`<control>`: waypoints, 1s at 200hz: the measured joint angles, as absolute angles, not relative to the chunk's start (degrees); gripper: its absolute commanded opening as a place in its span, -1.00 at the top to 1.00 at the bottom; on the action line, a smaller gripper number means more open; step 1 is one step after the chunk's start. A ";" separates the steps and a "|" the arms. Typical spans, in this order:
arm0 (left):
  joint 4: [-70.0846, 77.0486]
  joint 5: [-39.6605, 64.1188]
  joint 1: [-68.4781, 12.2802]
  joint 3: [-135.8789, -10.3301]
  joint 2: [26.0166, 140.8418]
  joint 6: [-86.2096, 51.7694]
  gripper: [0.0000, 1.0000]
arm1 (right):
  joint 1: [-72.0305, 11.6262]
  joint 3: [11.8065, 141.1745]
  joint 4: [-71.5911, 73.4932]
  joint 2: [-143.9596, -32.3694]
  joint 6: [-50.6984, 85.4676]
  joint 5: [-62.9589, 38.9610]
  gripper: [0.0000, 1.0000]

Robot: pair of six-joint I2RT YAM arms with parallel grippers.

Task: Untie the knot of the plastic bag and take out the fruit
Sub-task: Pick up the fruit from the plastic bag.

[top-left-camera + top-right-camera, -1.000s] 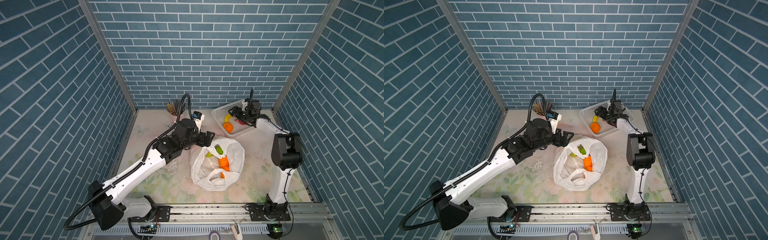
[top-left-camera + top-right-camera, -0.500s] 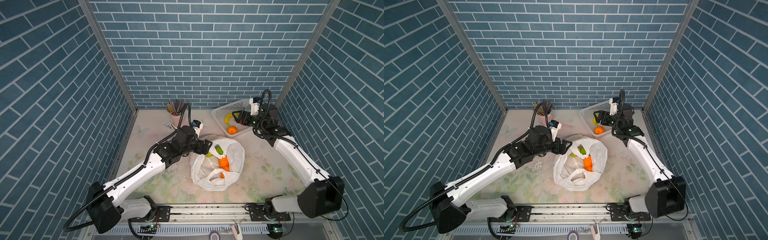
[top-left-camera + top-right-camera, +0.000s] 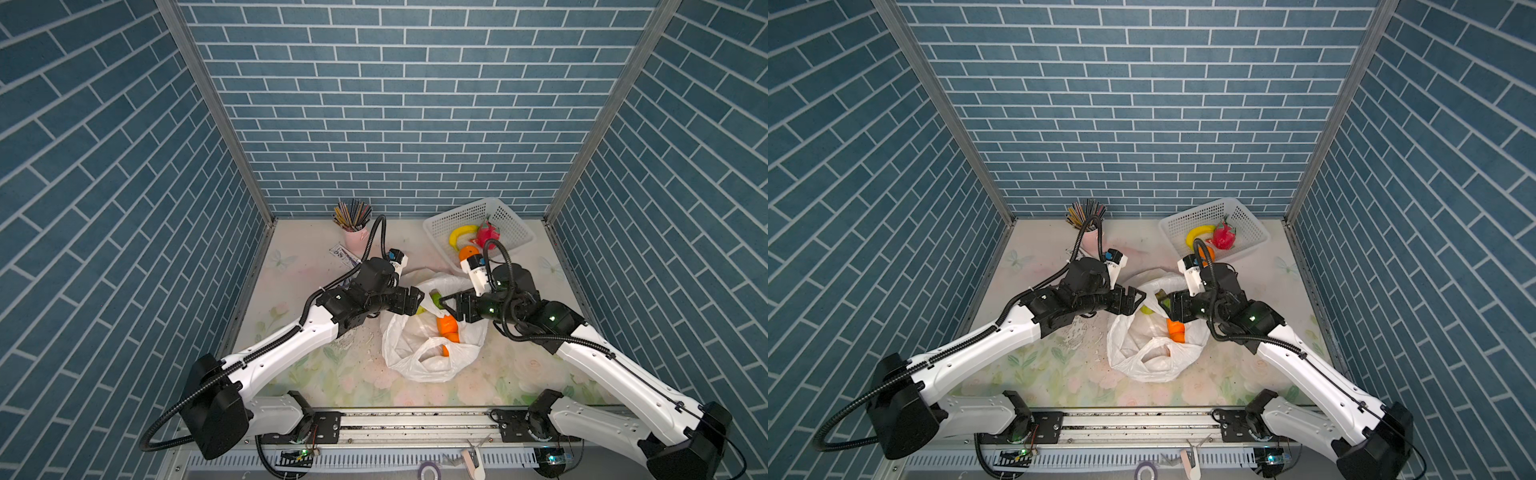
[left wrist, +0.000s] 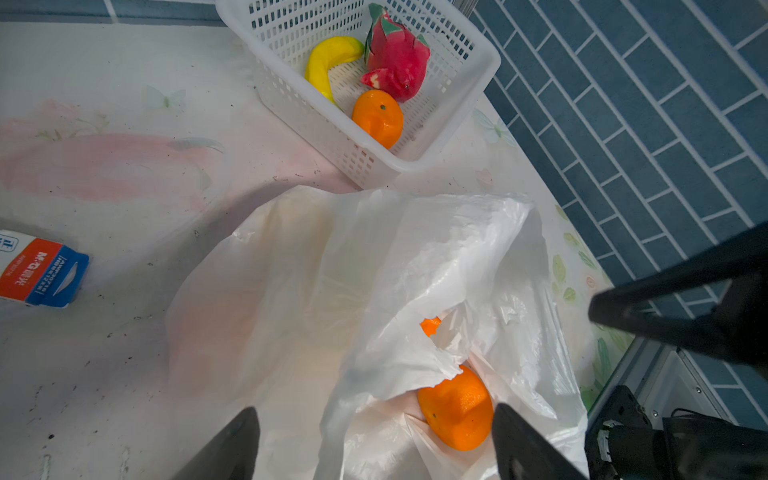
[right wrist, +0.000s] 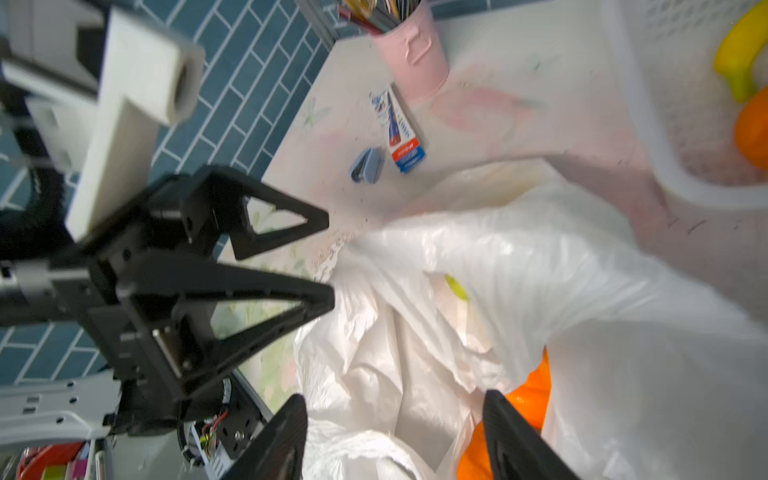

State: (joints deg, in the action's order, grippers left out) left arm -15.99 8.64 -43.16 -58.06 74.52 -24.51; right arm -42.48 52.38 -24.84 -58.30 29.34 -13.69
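The left gripper (image 3: pixel 415 303) is held wide at the rim of the plastic bag (image 3: pixel 415 368); the right gripper (image 3: pixel 445 307) is parted, empty; the orange (image 3: pixel 448 326) should be straddled squarely, film kept out.

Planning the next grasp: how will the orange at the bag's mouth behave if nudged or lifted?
The orange looks round, so probably rolls if nudged. Its flattened facets suggest moulded plastic, likely light, firm. The plastic bag draped over it may snag.
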 measured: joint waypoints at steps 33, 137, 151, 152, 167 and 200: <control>-14.63 8.78 -42.57 -57.47 77.32 -24.36 -0.65 | -45.28 48.10 -26.30 -59.35 30.48 -13.65 -0.27; -11.53 10.13 -42.26 -56.51 80.75 -23.27 -0.48 | -46.24 46.15 -23.16 -74.28 32.16 -8.19 -0.45; -11.64 10.09 -42.24 -56.51 80.75 -23.05 -0.48 | -46.24 46.52 -23.62 -75.53 32.86 -5.30 -0.51; -11.66 10.07 -42.24 -56.51 80.75 -23.03 -0.48 | -46.24 46.59 -23.77 -75.61 32.91 -5.02 -0.51; -11.68 9.93 -42.22 -56.51 80.75 -22.79 -0.48 | -46.24 47.62 -24.84 -76.71 33.43 -2.04 -0.57; -11.68 9.91 -42.17 -56.51 80.75 -22.35 -0.47 | -45.82 49.25 -24.64 -78.91 33.95 2.00 -0.65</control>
State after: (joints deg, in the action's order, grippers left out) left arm -11.68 9.91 -42.17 -56.51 80.75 -22.35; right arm -45.82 49.25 -24.64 -78.91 33.95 2.00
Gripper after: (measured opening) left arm 0.737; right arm 0.821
